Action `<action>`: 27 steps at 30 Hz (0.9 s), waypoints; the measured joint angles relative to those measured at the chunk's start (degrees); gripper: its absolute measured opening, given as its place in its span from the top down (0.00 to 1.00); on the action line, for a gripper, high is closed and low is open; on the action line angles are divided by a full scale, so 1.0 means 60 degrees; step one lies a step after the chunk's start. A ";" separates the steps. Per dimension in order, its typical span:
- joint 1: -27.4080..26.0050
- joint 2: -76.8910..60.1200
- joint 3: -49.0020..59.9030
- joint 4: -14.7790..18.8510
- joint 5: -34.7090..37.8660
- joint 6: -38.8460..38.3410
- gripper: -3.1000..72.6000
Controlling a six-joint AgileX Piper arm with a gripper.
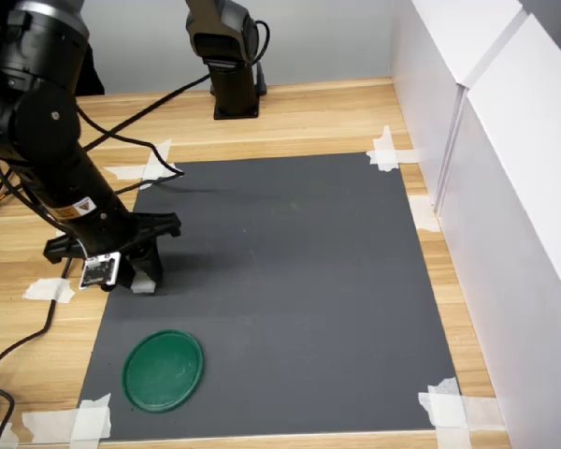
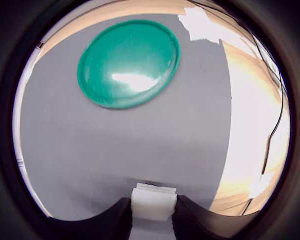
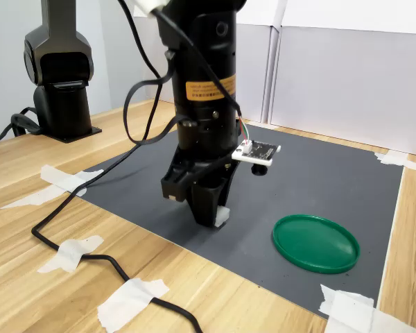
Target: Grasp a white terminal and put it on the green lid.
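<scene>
While the black gripper (image 2: 152, 216) clamps the tiny white chunky plastic terminal (image 2: 153, 201), it seems to touch the grey mat (image 1: 299, 262), near the flat round dark-green plastic lid (image 1: 163, 369).

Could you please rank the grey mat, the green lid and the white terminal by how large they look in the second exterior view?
Largest to smallest:
1. Grey mat
2. Green lid
3. White terminal, mostly hidden between the pincer's fingers, so its full size is unsure, though clearly smallest.
</scene>
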 joint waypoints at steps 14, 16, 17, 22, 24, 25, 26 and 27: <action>0.0822 0.0947 -0.3371 0.0112 0.0746 0.0073 0.54; 0.1077 0.1250 -0.3534 0.0128 0.0768 0.0073 0.54; 0.1184 0.1368 -0.3573 0.0128 0.0767 0.0073 0.54; 0.1426 0.1873 -0.3684 -0.0292 0.0800 0.0317 0.54; 0.1426 0.1920 -0.3693 -0.0560 0.0713 0.0398 0.54; 0.1426 0.1932 -0.3704 -0.0631 0.0629 0.0398 0.54; 0.1426 0.1949 -0.3703 -0.0700 0.0575 0.0398 0.54; 0.1426 0.1961 -0.3703 -0.0704 0.0556 0.0367 0.54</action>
